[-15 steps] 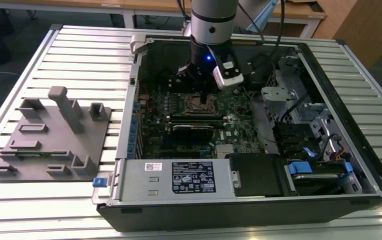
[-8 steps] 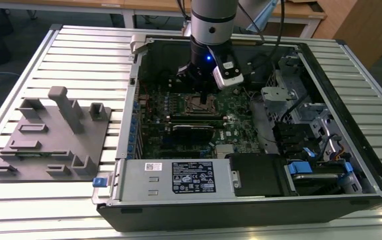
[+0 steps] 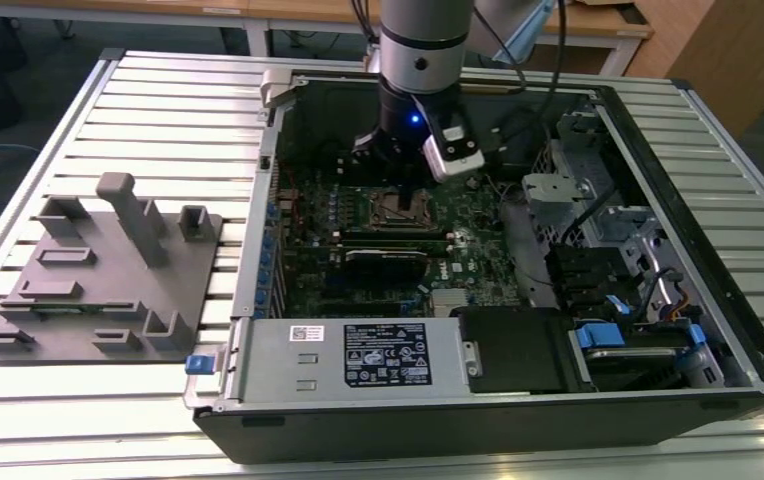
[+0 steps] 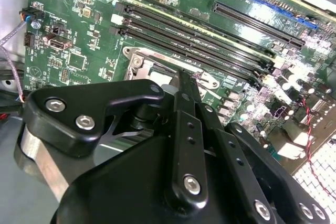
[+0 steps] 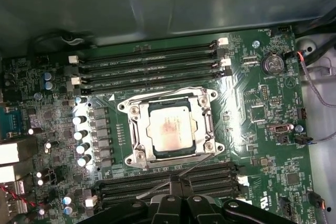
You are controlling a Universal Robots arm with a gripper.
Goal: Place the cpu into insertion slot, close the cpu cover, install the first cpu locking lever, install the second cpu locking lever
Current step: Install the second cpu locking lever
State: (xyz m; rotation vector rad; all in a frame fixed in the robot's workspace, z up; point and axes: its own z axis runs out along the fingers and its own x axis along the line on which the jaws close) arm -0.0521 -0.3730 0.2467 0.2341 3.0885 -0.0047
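First wrist view looks straight down on the cpu (image 5: 169,129), seated in the insertion slot (image 5: 137,153) with the cpu cover (image 5: 209,124) framing it, between memory slots (image 5: 149,64). Second wrist view has the socket mostly hidden behind the gripper (image 4: 184,85), fingers pressed together just above it. Exterior view shows the arm inside the computer case (image 3: 702,250); a grey fixture (image 3: 102,270) sits outside, on the exterior view's left.

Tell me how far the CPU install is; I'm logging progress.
Done: the flat silver-tan square cpu lies seated, the silver metal cover frame seemingly closed over it. In hand: the black claw is at a thin wire lever. Left: latching levers.
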